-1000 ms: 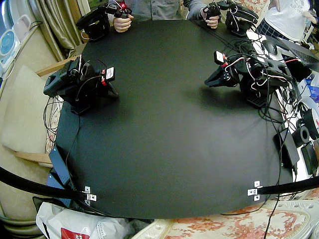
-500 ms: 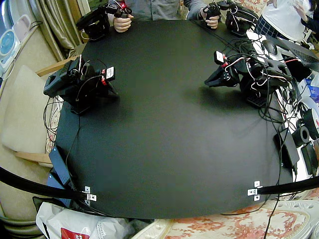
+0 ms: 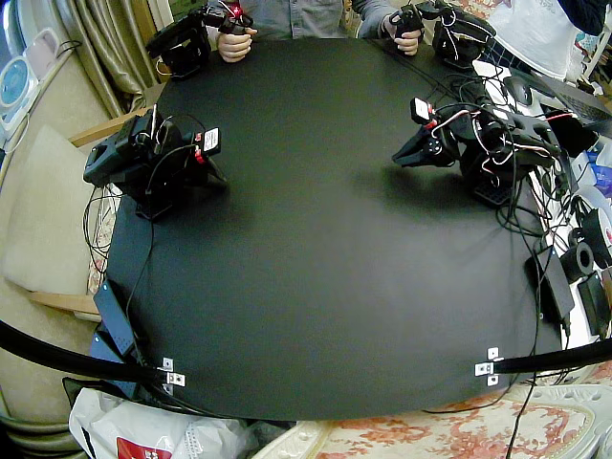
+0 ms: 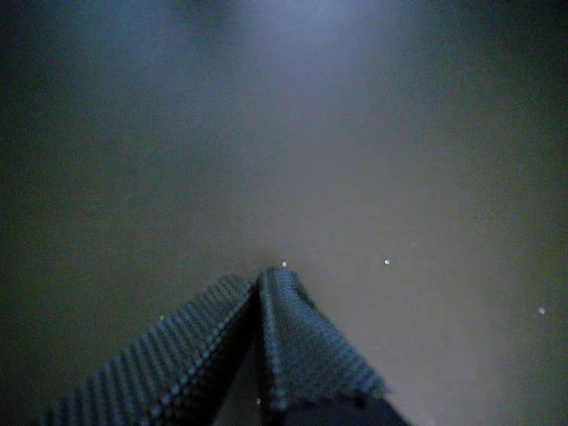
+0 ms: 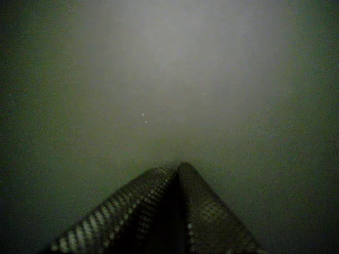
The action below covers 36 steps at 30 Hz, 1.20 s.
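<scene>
1. Across the black table, nothing on the robot has shifted in the past second; both arms lie just as they did. We see change only at the far corner beyond the left arm, where a person's white top has slid aside and a dark sleeve now cuts into the frame.
2. We find the right arm folded low over its base near one side edge, a white label facing up; the right gripper slopes down towards the tabletop, though we cannot tell whether its tip touches.
3. Opposite, the left arm is folded too, strung with red and white cables; the left gripper points towards the table's middle, low over the surface.
4. In a wrist view the textured fingers are pressed together tip to tip over the dark tabletop, pale specks lying just beyond them; in a wrist view from the other arm the fingers are likewise pressed together. We cannot tell which arm carries which camera.
5. We note the two grippers well apart, on opposite sides of the table, which is the nearest thing to each.
</scene>
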Each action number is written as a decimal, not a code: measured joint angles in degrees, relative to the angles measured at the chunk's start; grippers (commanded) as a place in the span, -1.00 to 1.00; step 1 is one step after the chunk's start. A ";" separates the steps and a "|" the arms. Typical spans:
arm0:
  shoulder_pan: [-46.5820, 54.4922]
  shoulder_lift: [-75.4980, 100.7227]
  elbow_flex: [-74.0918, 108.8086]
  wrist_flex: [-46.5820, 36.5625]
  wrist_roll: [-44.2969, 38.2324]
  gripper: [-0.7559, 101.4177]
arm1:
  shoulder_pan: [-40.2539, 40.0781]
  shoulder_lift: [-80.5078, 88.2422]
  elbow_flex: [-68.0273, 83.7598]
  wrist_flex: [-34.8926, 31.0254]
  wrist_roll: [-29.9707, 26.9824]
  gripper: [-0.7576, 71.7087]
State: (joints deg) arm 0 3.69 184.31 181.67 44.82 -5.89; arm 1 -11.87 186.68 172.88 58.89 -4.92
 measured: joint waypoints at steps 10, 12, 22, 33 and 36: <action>0.00 0.00 0.00 0.00 0.00 -0.99 | 0.00 0.00 0.00 0.00 0.00 -0.99; 0.00 0.00 0.00 0.00 0.00 -0.99 | 0.00 0.00 0.00 0.00 0.00 -0.99; 0.00 0.00 0.00 0.00 0.00 -0.99 | 0.00 0.00 0.00 0.00 0.00 -0.99; -0.44 0.00 0.00 0.00 0.00 -0.99 | 0.00 0.00 0.00 0.00 0.00 -0.99; -0.70 0.00 0.00 0.00 0.00 -0.99 | 0.00 0.00 0.00 0.00 0.00 -0.99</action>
State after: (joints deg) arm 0 2.99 184.31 181.67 44.82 -5.89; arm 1 -11.87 186.68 172.88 58.89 -4.92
